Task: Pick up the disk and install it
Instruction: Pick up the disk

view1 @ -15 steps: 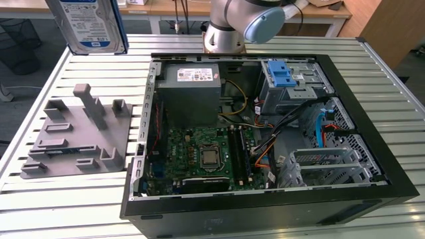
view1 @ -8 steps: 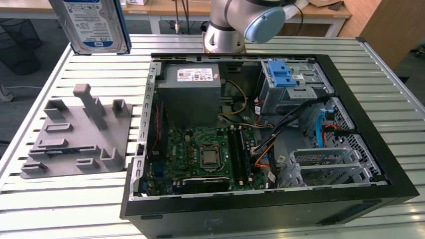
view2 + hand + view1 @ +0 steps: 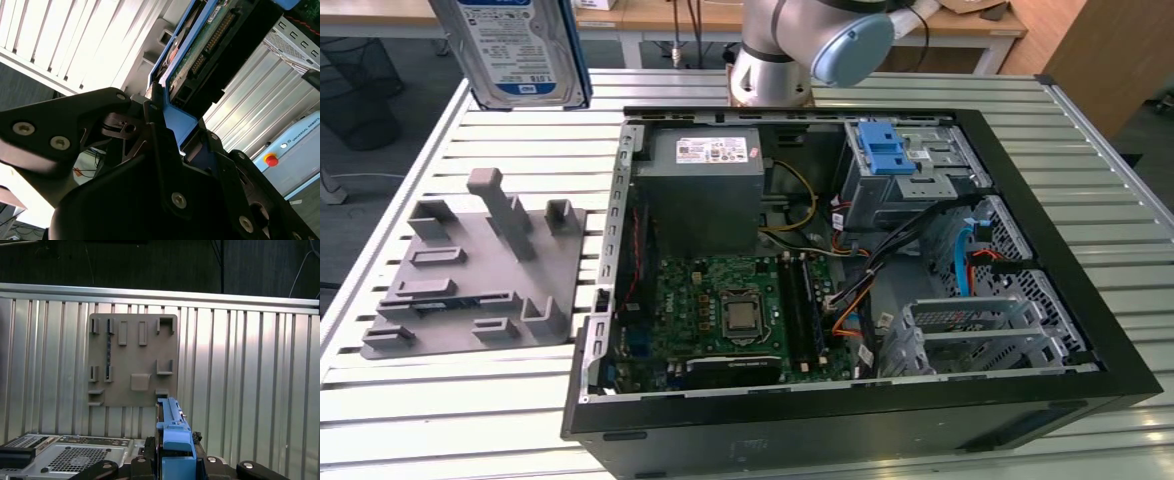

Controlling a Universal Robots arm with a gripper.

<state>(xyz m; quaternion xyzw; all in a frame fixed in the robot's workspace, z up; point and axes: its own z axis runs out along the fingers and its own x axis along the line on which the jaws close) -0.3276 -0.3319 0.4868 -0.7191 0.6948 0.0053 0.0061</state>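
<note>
Our claw (image 3: 172, 120) pinches the disk (image 3: 520, 50) by its blue end, lifted clear beside the open computer case (image 3: 854, 430), and we judge so narrow a hold may let it twist and jam against the case's edge.

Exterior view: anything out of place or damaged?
Nothing stands out. The disk hangs clear of the table, clamped by its blue carrier in the gripper; open case and grey fixture lie flat, no damage visible.
</note>
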